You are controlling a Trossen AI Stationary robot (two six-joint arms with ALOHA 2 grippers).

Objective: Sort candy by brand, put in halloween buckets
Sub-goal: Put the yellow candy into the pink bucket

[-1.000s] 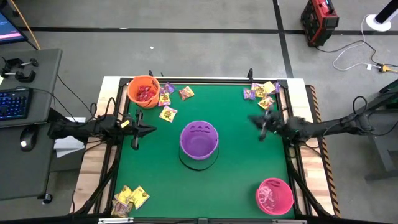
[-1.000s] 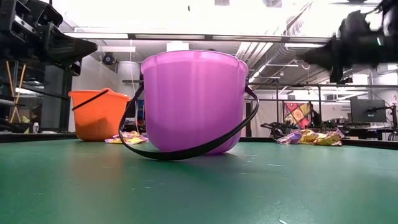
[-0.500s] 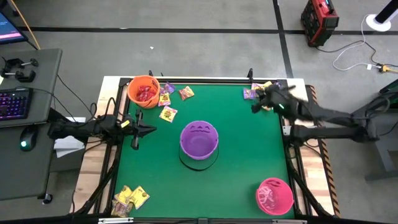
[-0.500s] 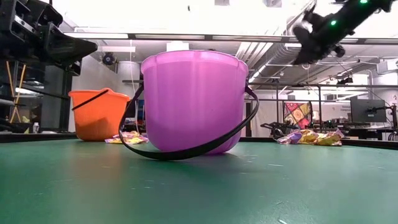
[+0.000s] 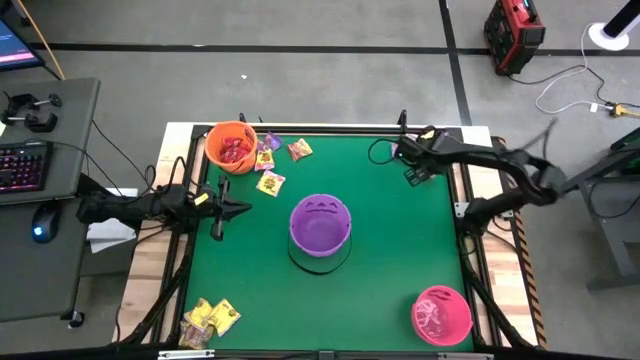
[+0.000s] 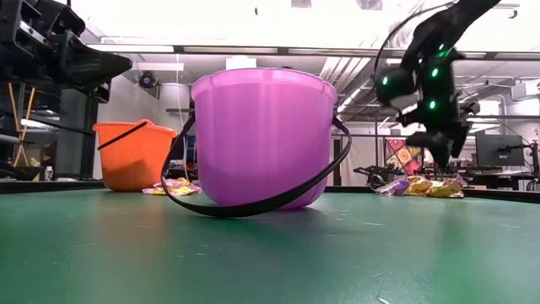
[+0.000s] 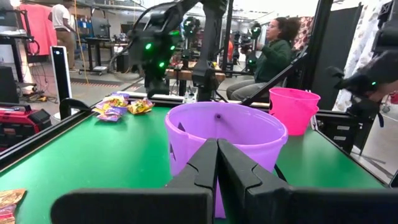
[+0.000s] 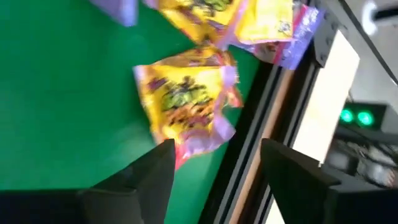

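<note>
Much open felt (image 5: 400, 250) around purple bucket (image 5: 320, 222)

left gripper (image 5: 218, 222) closed, right gripper (image 5: 412, 170) spread wide

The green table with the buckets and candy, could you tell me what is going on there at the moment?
The robot is sorting candy into buckets. The right gripper hangs open over the candy pile at the table's far right corner, above a yellow packet, holding nothing. The left gripper waits shut beside the purple bucket. The orange bucket already holds candy; more packets lie beside it and at the near left corner. The pink bucket stands near right.
</note>
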